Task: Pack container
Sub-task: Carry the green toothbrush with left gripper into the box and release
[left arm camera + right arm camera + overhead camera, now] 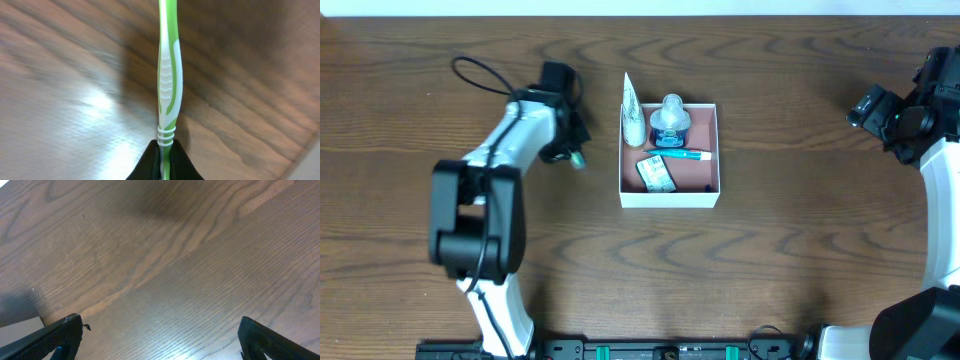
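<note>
left gripper (164,152) clamps a stiff, light green toothbrush (169,65) by one end near the container (669,199), whose thin walls look easily nudged; right gripper (160,332) hangs spread, empty.

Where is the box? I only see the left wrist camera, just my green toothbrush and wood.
Observer: The container sits right of your left end effector, which grips the toothbrush; they are apart.
Operator: Is stuff inside already?
Observer: Yes: a blue bottle, a thin teal item and a green packet.
Operator: Is the other arm helping?
Observer: No, the right end effector is open, far right over the table.
</note>
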